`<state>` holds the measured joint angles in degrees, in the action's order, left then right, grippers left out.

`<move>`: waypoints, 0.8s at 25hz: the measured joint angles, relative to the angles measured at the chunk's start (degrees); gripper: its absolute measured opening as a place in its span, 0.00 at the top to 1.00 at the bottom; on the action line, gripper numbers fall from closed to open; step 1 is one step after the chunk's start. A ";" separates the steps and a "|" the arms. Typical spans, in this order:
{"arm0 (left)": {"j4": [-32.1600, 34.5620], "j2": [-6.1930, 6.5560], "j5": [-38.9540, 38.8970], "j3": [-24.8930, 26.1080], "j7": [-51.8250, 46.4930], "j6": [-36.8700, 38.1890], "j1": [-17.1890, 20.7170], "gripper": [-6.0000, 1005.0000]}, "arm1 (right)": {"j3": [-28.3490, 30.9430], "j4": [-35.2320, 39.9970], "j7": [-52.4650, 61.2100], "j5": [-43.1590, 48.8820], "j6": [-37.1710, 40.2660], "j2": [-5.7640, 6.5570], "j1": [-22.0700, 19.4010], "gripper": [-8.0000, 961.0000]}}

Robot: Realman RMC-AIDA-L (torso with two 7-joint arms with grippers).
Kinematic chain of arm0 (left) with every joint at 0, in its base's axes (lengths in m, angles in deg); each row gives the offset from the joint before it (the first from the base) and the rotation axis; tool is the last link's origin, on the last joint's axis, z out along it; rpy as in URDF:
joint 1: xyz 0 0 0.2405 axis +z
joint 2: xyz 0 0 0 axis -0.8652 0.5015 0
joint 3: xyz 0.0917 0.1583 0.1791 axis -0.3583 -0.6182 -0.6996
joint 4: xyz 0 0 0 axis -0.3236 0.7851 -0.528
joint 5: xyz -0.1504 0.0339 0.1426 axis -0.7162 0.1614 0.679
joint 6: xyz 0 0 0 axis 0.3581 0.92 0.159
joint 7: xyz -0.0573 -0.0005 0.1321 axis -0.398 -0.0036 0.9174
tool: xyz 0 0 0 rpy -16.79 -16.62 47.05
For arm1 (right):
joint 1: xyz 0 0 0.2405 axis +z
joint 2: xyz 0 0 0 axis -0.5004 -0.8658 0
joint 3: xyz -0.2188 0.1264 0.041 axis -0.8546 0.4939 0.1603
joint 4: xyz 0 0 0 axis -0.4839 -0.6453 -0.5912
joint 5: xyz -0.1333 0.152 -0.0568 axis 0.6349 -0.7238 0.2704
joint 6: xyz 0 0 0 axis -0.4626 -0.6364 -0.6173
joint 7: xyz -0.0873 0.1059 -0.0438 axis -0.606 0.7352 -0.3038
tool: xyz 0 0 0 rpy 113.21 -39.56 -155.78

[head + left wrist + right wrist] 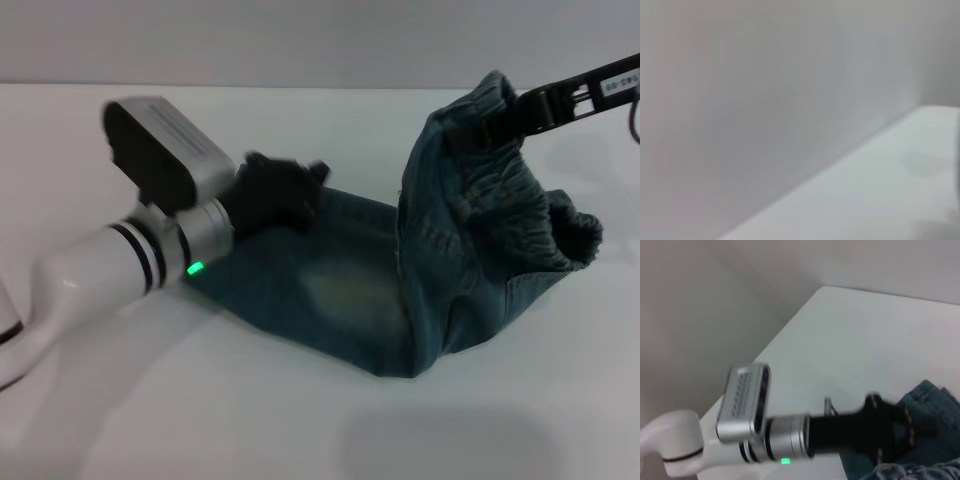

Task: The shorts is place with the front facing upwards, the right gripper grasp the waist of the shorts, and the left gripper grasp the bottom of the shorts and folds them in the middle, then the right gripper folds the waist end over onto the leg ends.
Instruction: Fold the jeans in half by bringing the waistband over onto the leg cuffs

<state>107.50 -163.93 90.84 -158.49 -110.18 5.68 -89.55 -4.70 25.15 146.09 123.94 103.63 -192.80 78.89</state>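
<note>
nearest us lies the folded edge of the shorts, denim spread flat on the white table with its long axis running left to right. left gripper is over the leg ends at the left, claw above the cloth. over on the far right, the right gripper is pinching the waist, lifted clear of the table and bunched. my read: the waist must travel leftward over the flat legs, towards that left claw.
</note>
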 joint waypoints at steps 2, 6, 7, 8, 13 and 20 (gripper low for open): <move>0.24 -0.06 -0.31 3.17 0.96 -0.03 0.27 0.98 | -0.79 -0.60 -0.29 0.00 -0.70 -0.14 0.30 0.93; -0.19 -0.16 -0.44 10.35 1.22 -0.01 0.36 0.97 | -1.73 -3.24 -1.00 0.00 -2.42 -0.20 1.41 0.93; -0.31 -0.16 -0.44 11.84 1.25 0.04 0.44 0.97 | -1.77 -3.74 -1.19 0.00 -2.72 -0.21 1.66 0.93; -0.31 -0.16 -0.44 11.84 1.25 0.04 0.44 0.97 | -1.78 -4.22 -1.43 0.00 -3.01 -0.25 1.91 0.93; -0.01 0.08 -0.47 18.64 1.65 0.98 2.23 0.97 | -1.82 -5.15 -1.85 0.00 -6.12 -1.02 3.30 0.93; -0.35 0.08 -0.44 22.63 3.89 1.89 3.91 0.97 | -4.59 -11.54 -4.50 0.07 -12.11 -1.77 6.89 0.93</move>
<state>107.15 -163.85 90.39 -135.87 -106.29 7.57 -85.65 -9.30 13.61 141.58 124.01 91.52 -194.57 85.78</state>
